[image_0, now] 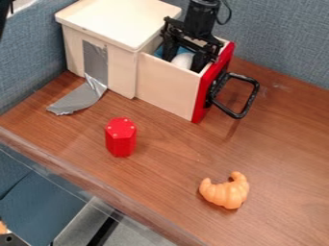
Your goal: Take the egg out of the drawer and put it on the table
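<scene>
1. Your white egg (183, 60) is inside the pulled-out drawer of pale wood (167, 89), near its red front panel (208, 86).
2. You have the black two-finger gripper (183, 63) pointing down into this drawer, with its fingers spread wide, one at each side of the egg. Whether they touch the egg, you cannot tell from here.
3. On the red panel you see a black loop handle (256, 91), which sticks out over the brown wood-grain table (160, 168).
4. The drawer comes out from a pale wooden box (119, 21). A strip of silver-grey tape (95, 57) goes down the side of the box and onto the table.
5. In front of the box, you find a red six-sided block (120, 139) standing upright.
6. Well apart from the drawer, nearer to you, an orange toy croissant (226, 193) lies on the table.
</scene>
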`<state>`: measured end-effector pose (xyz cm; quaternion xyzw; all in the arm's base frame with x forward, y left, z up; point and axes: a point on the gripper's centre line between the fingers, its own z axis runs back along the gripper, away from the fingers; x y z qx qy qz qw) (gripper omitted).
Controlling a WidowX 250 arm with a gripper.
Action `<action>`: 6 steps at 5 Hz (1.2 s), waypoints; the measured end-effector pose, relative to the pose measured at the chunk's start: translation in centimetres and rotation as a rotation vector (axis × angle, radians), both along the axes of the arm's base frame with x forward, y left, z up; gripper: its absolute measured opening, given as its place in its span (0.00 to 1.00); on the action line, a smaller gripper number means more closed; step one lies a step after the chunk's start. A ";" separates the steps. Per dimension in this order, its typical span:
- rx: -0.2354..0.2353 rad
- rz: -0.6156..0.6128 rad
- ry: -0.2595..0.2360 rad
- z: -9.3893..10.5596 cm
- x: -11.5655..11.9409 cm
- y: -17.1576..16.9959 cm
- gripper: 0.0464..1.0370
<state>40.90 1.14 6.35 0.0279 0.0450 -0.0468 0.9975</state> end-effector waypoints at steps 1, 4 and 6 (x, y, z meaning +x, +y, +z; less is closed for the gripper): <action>-0.022 -0.008 -0.004 0.7 -0.6 -0.3 0.77; -0.065 0.024 -0.153 8.0 -3.5 -0.2 0.77; -0.091 0.011 -0.136 7.9 -8.4 -1.0 0.77</action>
